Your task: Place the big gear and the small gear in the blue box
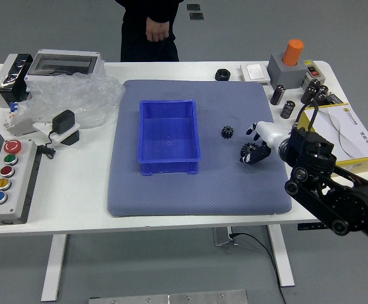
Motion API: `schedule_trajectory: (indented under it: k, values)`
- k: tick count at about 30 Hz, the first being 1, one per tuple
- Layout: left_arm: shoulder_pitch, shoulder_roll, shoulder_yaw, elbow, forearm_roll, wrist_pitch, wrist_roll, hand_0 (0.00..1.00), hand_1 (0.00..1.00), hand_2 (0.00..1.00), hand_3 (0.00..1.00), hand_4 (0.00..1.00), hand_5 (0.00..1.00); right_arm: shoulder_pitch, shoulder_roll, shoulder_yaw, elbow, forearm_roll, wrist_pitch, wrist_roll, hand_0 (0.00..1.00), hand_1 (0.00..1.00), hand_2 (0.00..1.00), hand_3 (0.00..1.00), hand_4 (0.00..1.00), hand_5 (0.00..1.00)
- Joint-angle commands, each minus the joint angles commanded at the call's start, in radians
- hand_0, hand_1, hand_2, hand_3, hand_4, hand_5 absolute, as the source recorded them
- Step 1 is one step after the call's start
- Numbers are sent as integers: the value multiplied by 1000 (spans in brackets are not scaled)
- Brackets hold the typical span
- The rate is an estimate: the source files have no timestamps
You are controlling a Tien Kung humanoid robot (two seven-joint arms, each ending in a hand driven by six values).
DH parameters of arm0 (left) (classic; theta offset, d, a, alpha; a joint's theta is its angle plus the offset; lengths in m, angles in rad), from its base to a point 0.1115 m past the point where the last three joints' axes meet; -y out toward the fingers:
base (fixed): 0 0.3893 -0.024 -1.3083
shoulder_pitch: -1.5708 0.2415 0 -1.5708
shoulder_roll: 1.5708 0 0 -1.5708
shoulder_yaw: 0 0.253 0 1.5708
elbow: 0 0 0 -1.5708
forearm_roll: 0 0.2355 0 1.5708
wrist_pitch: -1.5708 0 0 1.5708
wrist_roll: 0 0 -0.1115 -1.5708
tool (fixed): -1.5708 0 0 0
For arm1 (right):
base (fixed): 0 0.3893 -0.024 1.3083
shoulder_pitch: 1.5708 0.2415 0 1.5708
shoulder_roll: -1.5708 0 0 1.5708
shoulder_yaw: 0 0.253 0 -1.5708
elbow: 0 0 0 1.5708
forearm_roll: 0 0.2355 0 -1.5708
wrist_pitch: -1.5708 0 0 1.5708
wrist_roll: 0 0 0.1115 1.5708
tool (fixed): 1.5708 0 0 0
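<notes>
Touching the big gear, the right hand, its grip unclear, sits near a yellow box, print illegible.

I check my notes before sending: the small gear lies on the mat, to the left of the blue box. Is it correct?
The side is wrong: in the head view, the small gear lies on the mat, to the right of the blue box.

The head camera looks from high on the robot's side, forward and steeply down over the table. It stands far enough back to take in both far corners, with floor below the near edge and a person, cropped above the chest, beyond the far one.
</notes>
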Motion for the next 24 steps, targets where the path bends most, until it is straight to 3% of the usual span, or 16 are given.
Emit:
schedule_trajectory:
  k: [15,16,21,22,24]
  values:
    - [-1,-1,0,0,2,0,0,814,799,813,838,631,280,2,0,-25,-22,-7,-18,14,641,633,726,790,891,325]
    - [-1,-1,1,0,1,0,0,814,800,813,838,631,280,2,0,-26,-23,-11,-21,15,627,615,696,746,887,335]
    - [-3,-1,3,0,-1,1,0,814,800,813,838,631,280,2,0,-34,-29,-36,-42,24,627,615,696,746,887,335]
    - [-3,-1,3,0,-2,1,0,814,800,812,838,631,280,1,0,-35,-30,-42,-47,27,584,585,638,654,856,350]
    - [-3,-1,3,0,-2,1,0,814,800,812,838,631,280,0,0,-37,-32,-52,-56,31,584,585,638,654,856,350]
